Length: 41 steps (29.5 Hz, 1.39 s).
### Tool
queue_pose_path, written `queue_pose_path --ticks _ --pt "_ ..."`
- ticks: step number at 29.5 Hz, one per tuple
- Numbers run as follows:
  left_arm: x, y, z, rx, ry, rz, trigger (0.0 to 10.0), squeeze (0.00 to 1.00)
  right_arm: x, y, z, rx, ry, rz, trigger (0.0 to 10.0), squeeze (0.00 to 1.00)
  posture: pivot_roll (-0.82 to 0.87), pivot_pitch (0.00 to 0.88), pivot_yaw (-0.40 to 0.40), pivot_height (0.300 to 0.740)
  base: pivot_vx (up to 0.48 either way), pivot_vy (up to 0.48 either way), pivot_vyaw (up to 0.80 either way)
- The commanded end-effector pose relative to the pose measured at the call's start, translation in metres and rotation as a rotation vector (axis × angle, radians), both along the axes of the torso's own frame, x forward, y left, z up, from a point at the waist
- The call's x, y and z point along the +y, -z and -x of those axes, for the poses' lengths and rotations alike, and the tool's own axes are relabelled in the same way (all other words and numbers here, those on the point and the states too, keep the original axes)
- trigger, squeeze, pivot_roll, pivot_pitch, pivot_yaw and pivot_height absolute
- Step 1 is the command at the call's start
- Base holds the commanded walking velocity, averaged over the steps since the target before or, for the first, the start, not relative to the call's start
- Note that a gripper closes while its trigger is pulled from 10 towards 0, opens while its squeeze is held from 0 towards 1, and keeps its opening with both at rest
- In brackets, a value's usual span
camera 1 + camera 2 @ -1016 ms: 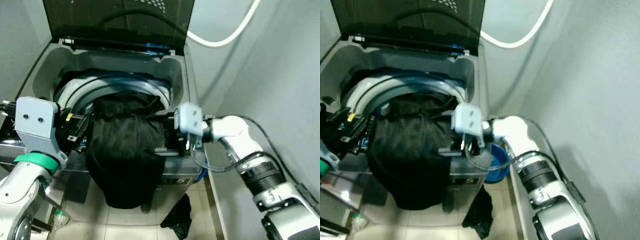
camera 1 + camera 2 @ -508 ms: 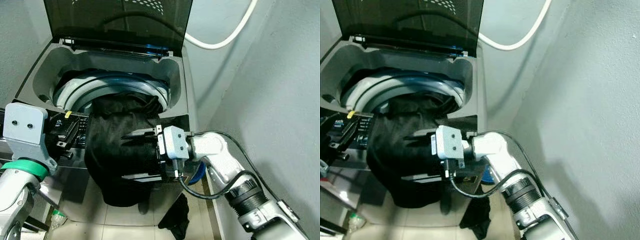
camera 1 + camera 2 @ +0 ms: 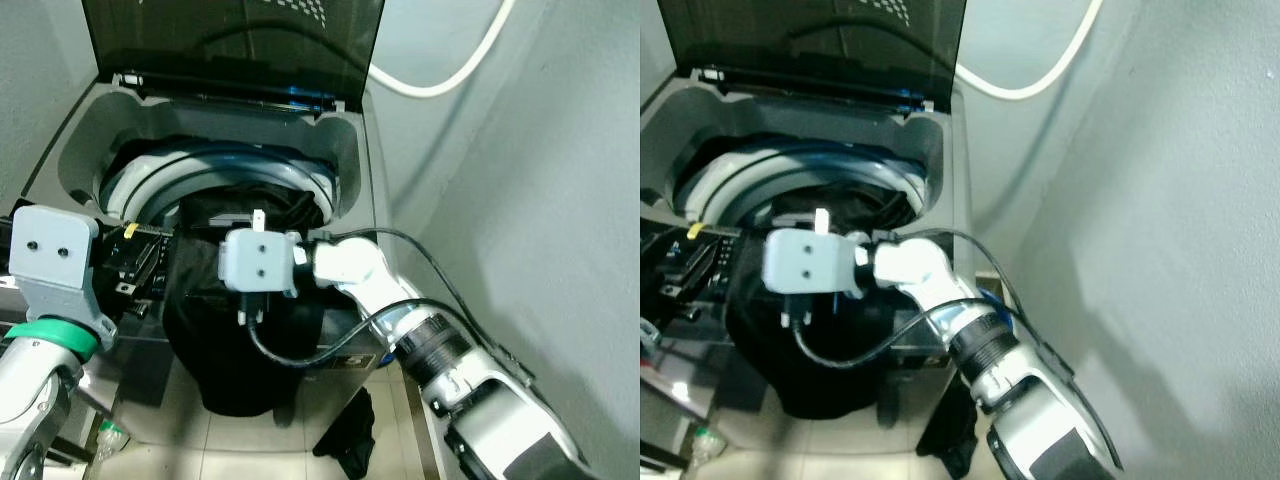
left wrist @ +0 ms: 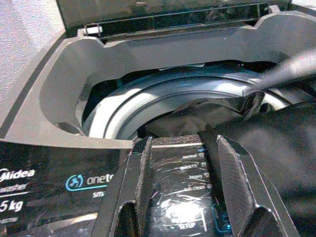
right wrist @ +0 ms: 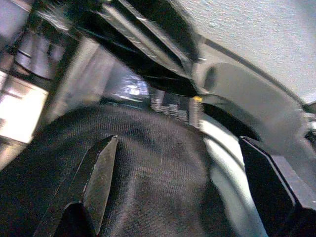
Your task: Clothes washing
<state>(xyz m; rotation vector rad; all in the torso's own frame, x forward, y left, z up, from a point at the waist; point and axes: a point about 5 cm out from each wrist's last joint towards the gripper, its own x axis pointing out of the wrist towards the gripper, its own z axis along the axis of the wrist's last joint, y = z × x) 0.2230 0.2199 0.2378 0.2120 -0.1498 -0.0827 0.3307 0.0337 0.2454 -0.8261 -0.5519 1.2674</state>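
Grey walls hem in the open top-loading grey washing machine, where the right hand, fingers spread, has swung across over the black garment draped over its front rim, poised to push it in, while the left hand, fingers apart, hovers at the control panel.

A white hose curves along the grey wall. On the tiled floor beside the machine there is a blue basin and a plastic bottle.
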Motion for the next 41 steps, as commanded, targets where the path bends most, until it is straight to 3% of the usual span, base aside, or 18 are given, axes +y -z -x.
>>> queue_pose_path --ticks 1,10,11,12,13,14,16,17,18,19,20,23,25,26,27,30,36,41 --pt "-0.002 0.000 0.003 0.003 0.010 -0.003 10.0 0.00 -0.012 0.000 -0.019 -0.078 0.136 0.082 10.0 0.00 0.15 0.082 -0.080 0.740 0.000 0.000 0.00" --pt "-0.003 0.001 0.001 0.008 0.018 -0.006 10.0 0.00 -0.021 -0.037 -0.048 -0.275 0.386 0.050 10.0 0.00 0.14 0.083 -0.073 0.740 0.000 0.000 0.00" --pt "-0.003 0.001 0.000 0.008 0.021 -0.007 10.0 0.00 -0.027 -0.057 -0.057 -0.305 0.510 -0.049 10.0 0.00 0.14 0.082 -0.065 0.740 0.000 0.000 0.00" --pt "-0.003 0.000 -0.001 0.007 0.023 -0.009 10.0 0.00 -0.040 -0.091 -0.065 -0.279 0.653 -0.262 10.0 0.00 0.14 0.082 -0.065 0.740 0.000 0.000 0.00" --pt "-0.003 0.000 -0.002 0.006 0.023 -0.009 10.0 0.00 -0.045 -0.104 -0.066 -0.244 0.682 -0.358 10.0 0.00 0.14 0.082 -0.065 0.740 0.000 0.000 0.00" --pt "-0.003 0.000 -0.002 0.006 0.023 -0.009 10.0 0.00 -0.045 -0.104 -0.066 -0.244 0.682 -0.358 10.0 0.00 0.14 0.082 -0.065 0.740 0.000 0.000 0.00" --pt "-0.002 -0.001 -0.002 0.003 0.022 -0.012 10.0 0.00 -0.065 -0.136 -0.066 -0.142 0.671 -0.597 10.0 0.00 0.14 0.074 -0.062 0.740 0.000 0.000 0.00" --pt "-0.002 -0.001 -0.002 0.002 0.022 -0.013 10.0 0.00 -0.073 -0.144 -0.066 -0.100 0.640 -0.660 10.0 0.00 0.14 0.074 -0.062 0.740 0.000 0.000 0.00" --pt "-0.002 -0.001 -0.002 0.002 0.022 -0.013 10.0 0.00 -0.073 -0.144 -0.066 -0.100 0.640 -0.660 10.0 0.00 0.14 0.074 -0.062 0.740 0.000 0.000 0.00" --pt "-0.001 -0.001 -0.002 0.001 0.021 -0.015 10.0 0.00 -0.078 -0.148 -0.064 -0.024 0.538 -0.694 10.0 0.00 0.14 0.071 -0.063 0.740 0.000 0.000 0.00" --pt "-0.001 -0.001 -0.001 0.001 0.020 -0.015 10.0 0.00 -0.077 -0.141 -0.062 0.065 0.428 -0.659 10.0 0.00 0.14 0.069 -0.062 0.740 0.000 0.000 0.00" --pt "-0.001 -0.001 -0.001 0.000 0.019 -0.015 10.0 0.00 -0.075 -0.133 -0.059 0.152 0.305 -0.622 10.0 0.00 0.14 0.069 -0.062 0.740 0.000 0.000 0.00" --pt "-0.001 -0.001 -0.001 -0.002 0.024 -0.012 10.0 0.00 -0.071 -0.103 -0.047 0.213 0.079 -0.381 10.0 0.00 0.14 0.067 -0.060 0.740 0.000 0.000 0.00" --pt "-0.001 -0.001 -0.001 -0.002 0.024 -0.012 10.0 0.00 -0.071 -0.103 -0.047 0.213 0.079 -0.381 10.0 0.00 0.14 0.067 -0.060 0.740 0.000 0.000 0.00" --pt "-0.001 -0.001 -0.002 -0.002 0.026 -0.011 10.0 0.00 -0.071 -0.085 -0.038 0.253 -0.037 -0.259 10.0 0.00 0.14 0.067 -0.060 0.740 0.000 0.000 0.00" --pt "-0.003 -0.001 -0.005 -0.003 0.034 -0.008 10.0 0.00 -0.070 -0.045 -0.010 0.352 -0.247 -0.062 10.0 0.00 0.13 0.064 -0.053 0.740 0.000 0.000 0.00" --pt "-0.003 -0.003 -0.007 -0.010 0.037 -0.007 10.0 0.00 -0.072 0.001 0.021 0.374 -0.370 0.056 10.0 0.00 0.13 0.060 -0.052 0.740 0.000 0.000 0.00" --pt "-0.002 -0.002 -0.006 -0.010 0.033 -0.008 10.0 0.00 -0.069 0.011 0.023 0.337 -0.358 0.072 10.0 0.00 0.13 0.060 -0.052 0.740 0.000 0.000 0.00"
